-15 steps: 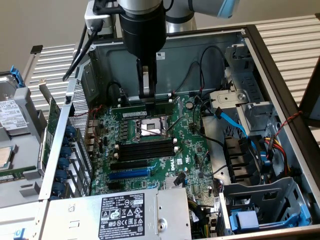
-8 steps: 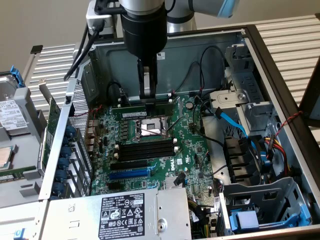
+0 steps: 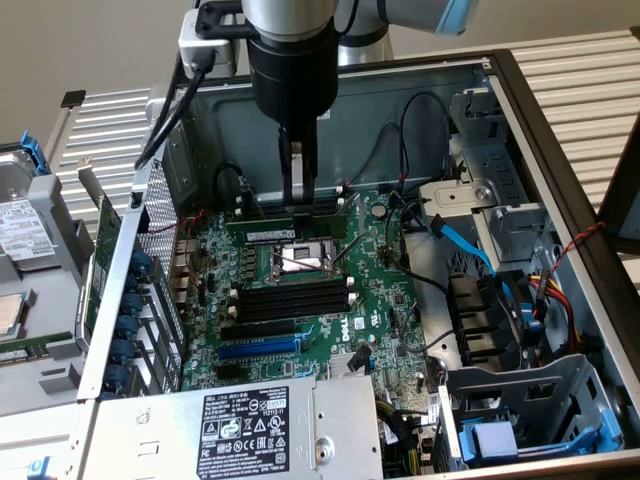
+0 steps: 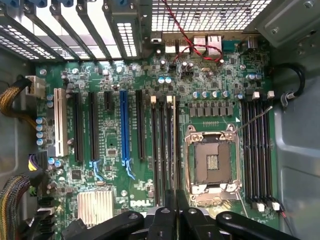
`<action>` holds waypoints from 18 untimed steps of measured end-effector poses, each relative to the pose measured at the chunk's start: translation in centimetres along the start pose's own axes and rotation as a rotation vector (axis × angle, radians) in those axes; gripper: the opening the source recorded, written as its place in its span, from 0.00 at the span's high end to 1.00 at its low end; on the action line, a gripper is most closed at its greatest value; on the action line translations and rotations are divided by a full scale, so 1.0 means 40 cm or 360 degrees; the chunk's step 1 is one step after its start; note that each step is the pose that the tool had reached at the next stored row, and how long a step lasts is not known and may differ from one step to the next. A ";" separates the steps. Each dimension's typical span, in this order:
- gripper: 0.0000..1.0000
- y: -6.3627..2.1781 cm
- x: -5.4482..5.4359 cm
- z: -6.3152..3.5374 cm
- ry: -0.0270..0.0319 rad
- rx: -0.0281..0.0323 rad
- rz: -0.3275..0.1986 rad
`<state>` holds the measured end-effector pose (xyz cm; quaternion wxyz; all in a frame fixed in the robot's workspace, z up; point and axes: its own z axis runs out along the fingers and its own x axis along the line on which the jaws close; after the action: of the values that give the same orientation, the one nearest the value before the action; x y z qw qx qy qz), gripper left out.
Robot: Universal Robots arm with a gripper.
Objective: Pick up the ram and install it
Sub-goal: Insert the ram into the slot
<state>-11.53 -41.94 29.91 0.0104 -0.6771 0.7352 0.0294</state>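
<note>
Green ram stick hangs level, clamped in my tool, above the board near the socket; pickup looks done, seating remains, as the black slots look empty.

The open case lies flat on the slatted white bench; loose computer parts sit beside it at the exterior view's left.

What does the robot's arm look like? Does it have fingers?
The arm is a smooth silver-grey tube with a light blue cap on one joint. Its gripper has a fat, round black body and two thin dark fingers. Black bars join the fingers to the body, and black cables run alongside.
</note>
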 end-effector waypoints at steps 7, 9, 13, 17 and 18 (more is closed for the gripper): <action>0.88 -0.002 0.004 0.032 -0.00001 0.00001 0.0000; 0.88 -0.002 0.007 0.040 0.00002 -0.00001 0.0000; 0.88 -0.004 0.016 0.058 -0.00001 0.00001 0.0000; 0.88 -0.005 0.024 0.076 0.00001 0.00000 0.0000; 0.88 -0.005 0.025 0.080 0.00000 0.00001 0.0000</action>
<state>-11.50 -42.77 26.64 0.0105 -0.6771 0.7352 0.0294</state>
